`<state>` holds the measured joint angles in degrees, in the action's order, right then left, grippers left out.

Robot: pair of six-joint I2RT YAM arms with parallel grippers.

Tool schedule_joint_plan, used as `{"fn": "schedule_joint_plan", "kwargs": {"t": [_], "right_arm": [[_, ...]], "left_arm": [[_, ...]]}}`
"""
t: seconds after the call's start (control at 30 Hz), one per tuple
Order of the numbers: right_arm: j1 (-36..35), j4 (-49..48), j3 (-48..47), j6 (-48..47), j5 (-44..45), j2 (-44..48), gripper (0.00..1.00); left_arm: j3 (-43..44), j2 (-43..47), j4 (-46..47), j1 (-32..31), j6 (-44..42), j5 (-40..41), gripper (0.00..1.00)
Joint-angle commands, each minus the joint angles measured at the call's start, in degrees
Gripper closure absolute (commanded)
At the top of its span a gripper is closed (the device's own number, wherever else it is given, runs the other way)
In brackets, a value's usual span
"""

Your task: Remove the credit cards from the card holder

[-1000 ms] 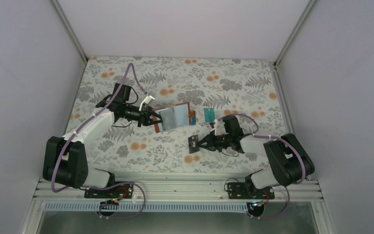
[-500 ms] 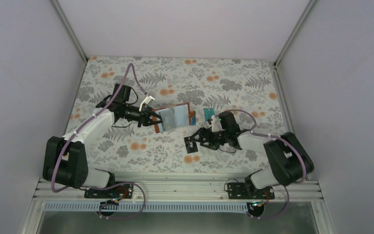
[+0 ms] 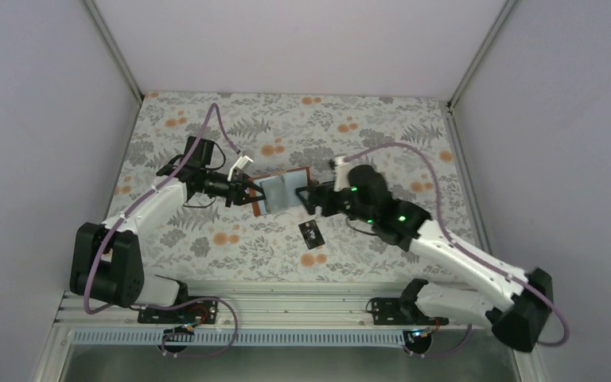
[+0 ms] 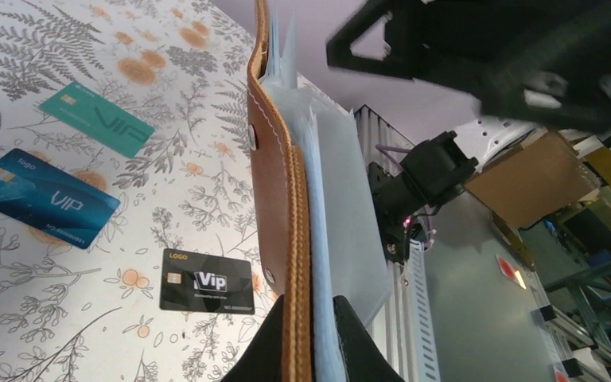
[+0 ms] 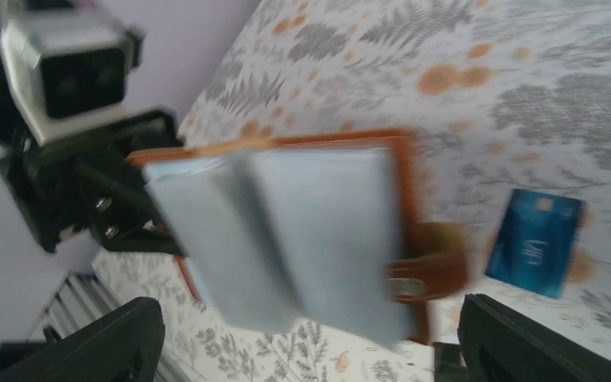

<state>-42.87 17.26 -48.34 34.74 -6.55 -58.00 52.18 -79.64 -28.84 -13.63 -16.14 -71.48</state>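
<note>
From above, my left gripper (image 3: pixel 244 192) is clamped on the left edge of the card holder (image 3: pixel 280 191), which is open and lifted near the middle of the table (image 3: pixel 366 119). My right gripper (image 3: pixel 315 199) sits at the holder's right edge; from here I cannot tell how wide it stands. My right arm hides the cloth beyond it. The black card (image 3: pixel 310 231) lies flat, nearer the near edge than the holder.

My left wrist view shows the holder (image 4: pixel 274 199) edge-on, brown leather to the left and pale pockets to the right, pinched between my fingers (image 4: pixel 358 350). The teal card (image 4: pixel 95 119), blue card (image 4: pixel 40 199) and black card (image 4: pixel 207 280) lie apart on the cloth. My right gripper is a dark blur at the top.

My right wrist view is smeared. My fingers (image 5: pixel 103 342) stand wide apart with nothing between them. The holder (image 5: pixel 302 231) faces me; whether its pockets hold a card I cannot tell. The blue card (image 5: pixel 535 243) lies just beside it.

A second ago my right gripper held the black card toward the near edge and the teal card showed from above; now that card is released, and my arm covers the teal one. The holder has stayed put.
</note>
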Motion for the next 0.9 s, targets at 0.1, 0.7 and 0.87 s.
{"fn": "schedule_joint_plan", "kwargs": {"t": [0.1,0.7,0.87], "right_arm": [[-18.6,2.8,-12.2,-8.7,22.4,-17.0,0.02],[-13.0,11.8,-12.0,-2.7,37.8,-19.6,0.03],[-3.7,13.7,-7.2,-3.4,33.9,-12.7,0.02]], "left_arm": [[-0.7,-0.5,2.7,0.2,1.9,1.4,0.98],[-0.8,-0.4,1.9,0.2,1.0,0.5,0.98],[-0.8,-0.4,2.1,0.1,1.2,0.5,0.97]]}}
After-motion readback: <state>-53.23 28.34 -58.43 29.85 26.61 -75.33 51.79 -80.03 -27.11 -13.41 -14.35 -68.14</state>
